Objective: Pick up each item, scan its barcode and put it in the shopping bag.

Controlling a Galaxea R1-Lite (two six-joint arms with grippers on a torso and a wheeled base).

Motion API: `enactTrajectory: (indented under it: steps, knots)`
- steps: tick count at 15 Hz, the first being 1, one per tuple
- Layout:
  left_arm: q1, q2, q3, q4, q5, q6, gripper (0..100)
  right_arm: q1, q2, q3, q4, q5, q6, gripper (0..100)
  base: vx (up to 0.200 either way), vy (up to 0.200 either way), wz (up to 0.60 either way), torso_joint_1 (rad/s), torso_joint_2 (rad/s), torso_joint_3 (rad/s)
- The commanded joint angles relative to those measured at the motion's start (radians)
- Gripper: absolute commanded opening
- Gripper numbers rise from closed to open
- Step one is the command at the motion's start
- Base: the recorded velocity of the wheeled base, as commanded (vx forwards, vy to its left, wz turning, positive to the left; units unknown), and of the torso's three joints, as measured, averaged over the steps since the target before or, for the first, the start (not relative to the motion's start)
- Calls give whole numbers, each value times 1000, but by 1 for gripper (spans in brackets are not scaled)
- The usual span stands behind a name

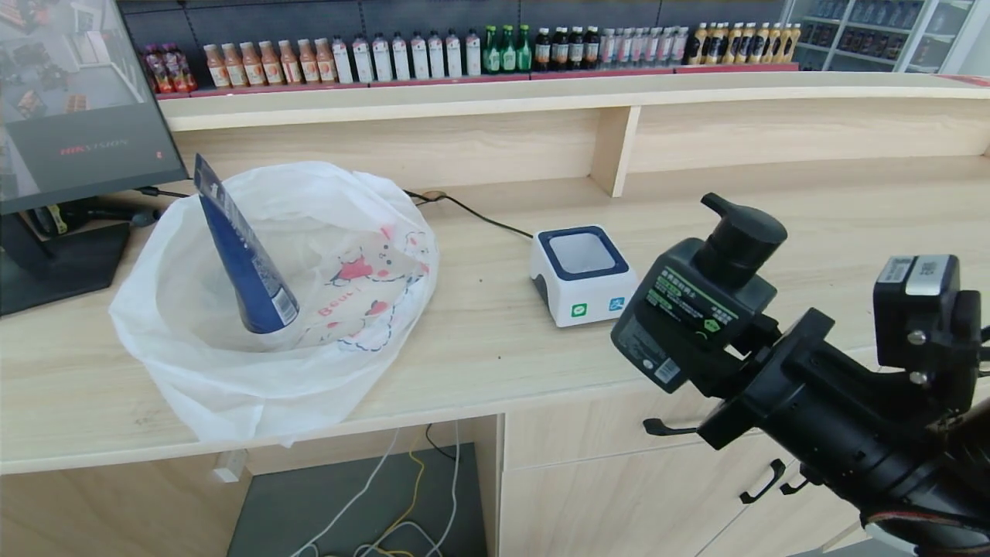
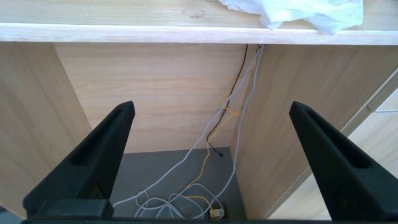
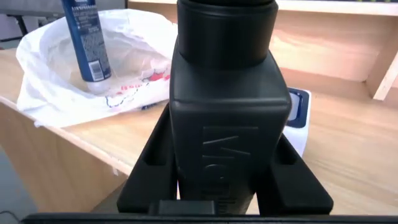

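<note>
While the right tool's (image 3: 224,168) fingers leave its base in view, the black square pump bottle (image 1: 696,309) hangs in the air near the white, blue-topped scanner (image 1: 582,275), on its right.
Right tool clenched on the bottle's lower body; long axis tilted, pump cap up and toward the back of the counter (image 1: 479,348). Left tool (image 2: 211,107) spread wide, below the counter edge.

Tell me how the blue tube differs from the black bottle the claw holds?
The blue tube is slim and flat-ended; the black bottle is blocky with a pump top. The blue tube stands leaning inside the shopping bag; the black bottle hangs tilted in the right claw. Both carry a barcode label.
</note>
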Motion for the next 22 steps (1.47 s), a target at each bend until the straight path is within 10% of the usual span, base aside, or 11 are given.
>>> enactTrajectory:
  steps: [1, 22]
  knots:
    - [0, 0, 0, 0, 1, 0, 100, 2, -19, 3, -3, 1, 2, 0, 0, 200, 0, 2, 2, -2]
    - [0, 0, 0, 0, 1, 0, 100, -99, 7, -43, -3, 1, 5, 0, 0, 162, 0, 3, 2, 1]
